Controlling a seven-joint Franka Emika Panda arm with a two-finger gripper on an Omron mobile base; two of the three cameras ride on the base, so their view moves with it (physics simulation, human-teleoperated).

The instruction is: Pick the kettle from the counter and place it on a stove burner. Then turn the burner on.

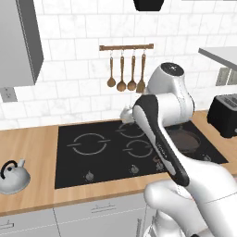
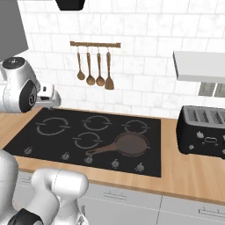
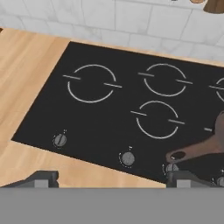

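The small silver kettle (image 1: 14,178) with its black handle stands upright on the wooden counter (image 1: 32,143), left of the black stove (image 1: 102,159). My gripper (image 3: 113,180) hangs above the stove's front edge, far to the right of the kettle. Its two fingertips (image 3: 41,178) stand wide apart and open, with nothing between them. In the hand view I look down on three ring burners; the left one (image 3: 92,83) is bare. The hand's white body (image 2: 48,99) sits over the stove's front edge, left of its middle.
A dark brown frying pan (image 2: 129,145) sits on the front right burner, handle (image 3: 197,151) pointing left. Knobs (image 3: 127,158) line the stove's front. A black toaster (image 2: 204,129) stands on the right counter. Wooden utensils (image 2: 94,68) hang on the tiled wall.
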